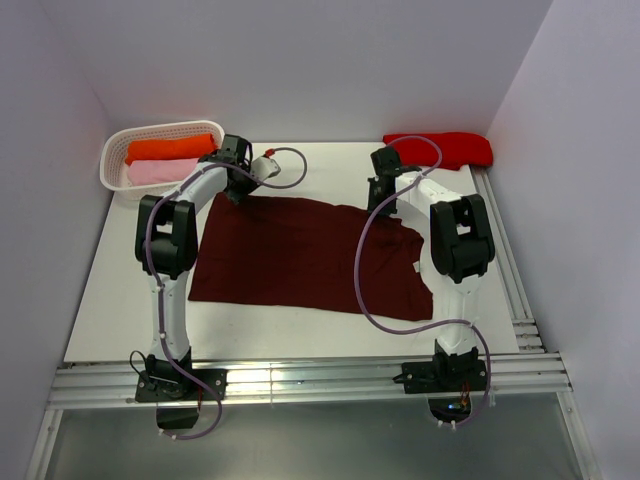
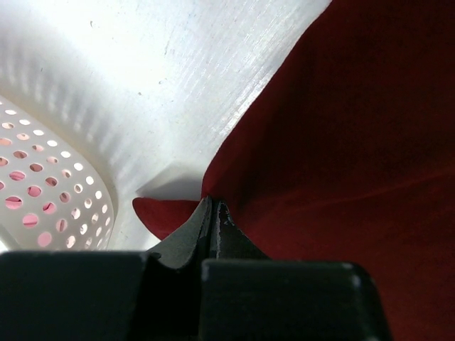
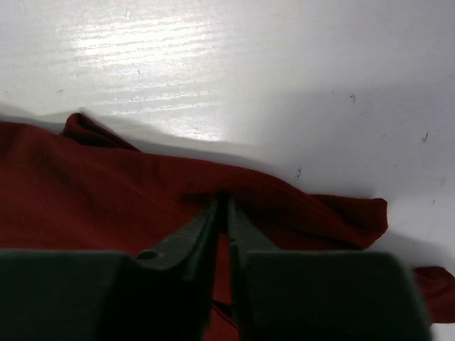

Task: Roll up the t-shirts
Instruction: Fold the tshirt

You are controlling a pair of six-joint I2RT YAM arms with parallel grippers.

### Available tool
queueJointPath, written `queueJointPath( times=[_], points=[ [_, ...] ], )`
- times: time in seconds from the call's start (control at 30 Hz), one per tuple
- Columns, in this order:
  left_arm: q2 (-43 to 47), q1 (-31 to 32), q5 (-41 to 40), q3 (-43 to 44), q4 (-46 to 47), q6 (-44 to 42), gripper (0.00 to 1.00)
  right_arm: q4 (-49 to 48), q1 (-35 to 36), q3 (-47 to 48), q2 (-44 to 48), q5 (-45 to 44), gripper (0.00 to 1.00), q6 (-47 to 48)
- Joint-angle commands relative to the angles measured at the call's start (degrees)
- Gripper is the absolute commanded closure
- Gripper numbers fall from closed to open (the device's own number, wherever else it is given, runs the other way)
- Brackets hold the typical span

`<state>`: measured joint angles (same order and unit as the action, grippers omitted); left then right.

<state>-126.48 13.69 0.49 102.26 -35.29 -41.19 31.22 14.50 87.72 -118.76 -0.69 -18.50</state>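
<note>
A dark maroon t-shirt (image 1: pixel 300 255) lies spread flat on the white table. My left gripper (image 1: pixel 238 186) is at its far left corner, jaws shut on the cloth edge. In the left wrist view the gripper (image 2: pixel 212 204) pinches the shirt (image 2: pixel 341 142), and a small flap sticks out to the left. My right gripper (image 1: pixel 378 204) is at the shirt's far right edge. In the right wrist view the gripper (image 3: pixel 226 200) is shut on a raised fold of the shirt (image 3: pixel 85 185). A red t-shirt (image 1: pixel 443 148) lies folded at the back right.
A white perforated basket (image 1: pixel 118 170) stands at the back left, close to my left gripper, and holds an orange roll (image 1: pixel 172 149) and a pink roll (image 1: pixel 152 172). Its wall shows in the left wrist view (image 2: pixel 43 192). White walls enclose the table on three sides.
</note>
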Motion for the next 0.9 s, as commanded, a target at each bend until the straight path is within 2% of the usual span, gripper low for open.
queueJointPath(
  times=[0.0,0.03,0.13,0.87],
  points=[
    [1.0,0.4,-0.2,0.6,0.1,-0.2,1.0,-1.7,0.4,-0.5,2.4,-1.1,0.86,-0.9],
    [1.3,0.4,-0.2,0.3,0.2,-0.1,1.0,-1.8,0.4,-0.8,2.7,-1.2,0.92,-1.2],
    [2.4,0.4,-0.2,-0.8,0.8,0.0,1.0,-1.8,0.4,-1.2,4.0,-1.8,0.99,-1.7],
    [12.4,0.5,-0.2,-8.5,-0.1,0.9,1.0,-4.8,1.3,-17.7,22.8,-4.0,1.0,-7.4]
  ],
)
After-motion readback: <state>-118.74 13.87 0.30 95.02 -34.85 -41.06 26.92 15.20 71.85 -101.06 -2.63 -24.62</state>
